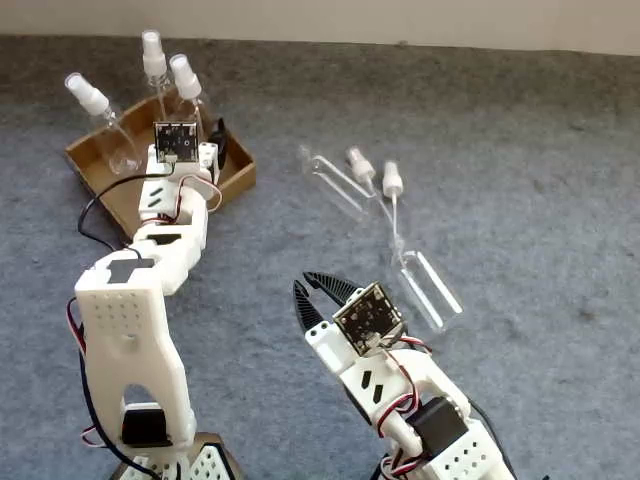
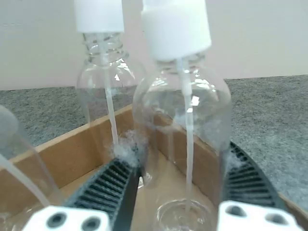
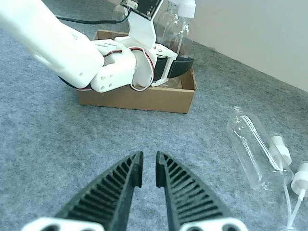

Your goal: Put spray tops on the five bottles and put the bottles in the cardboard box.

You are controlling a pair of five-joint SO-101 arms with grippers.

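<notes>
By my reckoning the job is a little past halfway. The cardboard box (image 1: 236,184) sits at the far left of the table (image 1: 520,120), and three bottles wearing spray tops are already in it: a leaning bottle (image 1: 108,135) at the left end, a back bottle (image 1: 156,70) at the far side, and a third bottle (image 2: 180,120) beside it. The left pincer (image 2: 182,159) has a jaw pressed against each side of that third bottle, pinching it low on the body, with the bottle's base down inside the box walls. Judging from that, it only needs letting go to count as delivered. Two are left. To the right, well apart from the box, a far bare bottle (image 1: 335,182) and a near bare bottle (image 1: 432,290) lie on their sides with open necks. Two loose spray tops (image 1: 360,162) (image 1: 392,180) lie between them, dip tubes trailing. Each bottle must be capped and then carried over to the box. The right pincer (image 1: 301,279) hangs over the near middle of the table, jaws parted a little and gripping nothing, with the near bare bottle just to its right.
</notes>
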